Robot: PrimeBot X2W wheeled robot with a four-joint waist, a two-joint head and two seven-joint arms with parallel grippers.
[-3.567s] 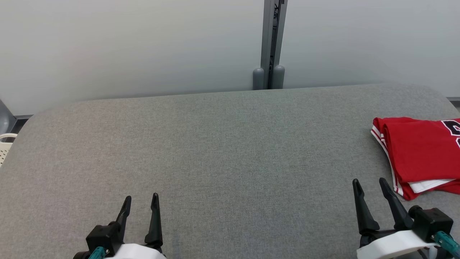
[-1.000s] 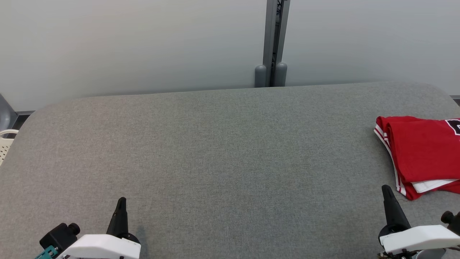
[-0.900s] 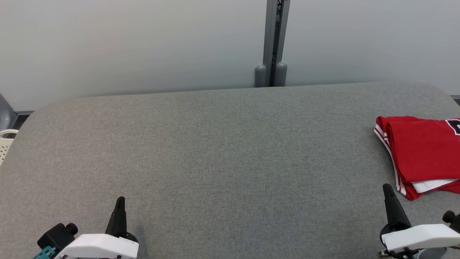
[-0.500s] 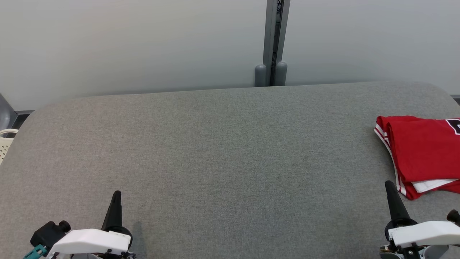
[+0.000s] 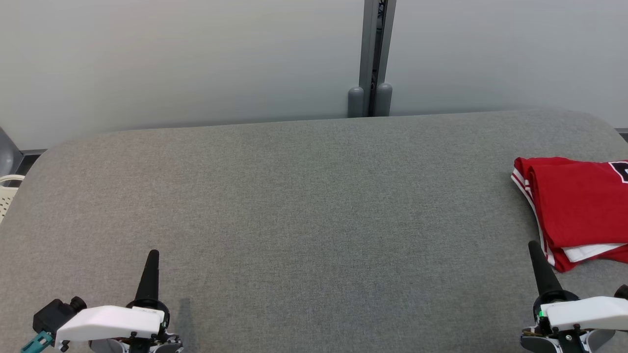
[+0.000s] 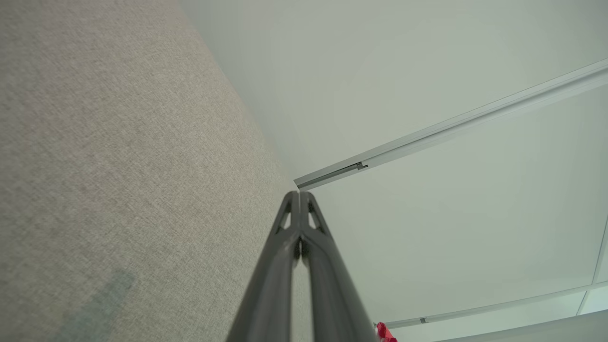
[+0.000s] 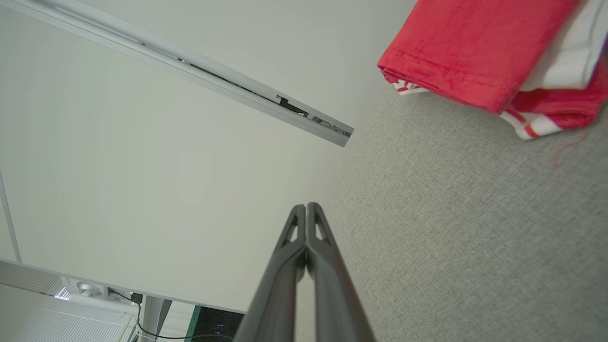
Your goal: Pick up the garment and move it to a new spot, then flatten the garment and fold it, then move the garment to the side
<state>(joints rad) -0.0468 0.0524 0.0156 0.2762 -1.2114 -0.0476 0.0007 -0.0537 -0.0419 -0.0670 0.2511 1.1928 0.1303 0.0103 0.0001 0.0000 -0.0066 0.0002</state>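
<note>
The garment [image 5: 579, 211] is a red jersey with white trim, folded into a flat stack at the right edge of the grey table [image 5: 304, 206]; its right part runs out of the head view. It also appears at the top right in the right wrist view as the garment [image 7: 465, 47]. My right gripper [image 5: 533, 247] stands at the lower right, just in front of the garment's near corner and apart from it, fingers pressed together with nothing between them [image 7: 306, 206]. At the lower left, far from the garment, my left gripper [image 5: 152, 255] is shut and holds nothing [image 6: 299, 194].
A pale wall with a grey vertical post [image 5: 370, 59] rises right behind the table's far edge. A cream perforated basket [image 5: 7, 193] peeks in beside the table's left edge. The table's corners are rounded.
Both grippers went from open to shut and rolled onto their sides since the earliest frame. Over the last second both drifted slightly outward. The garment has stayed put.
</note>
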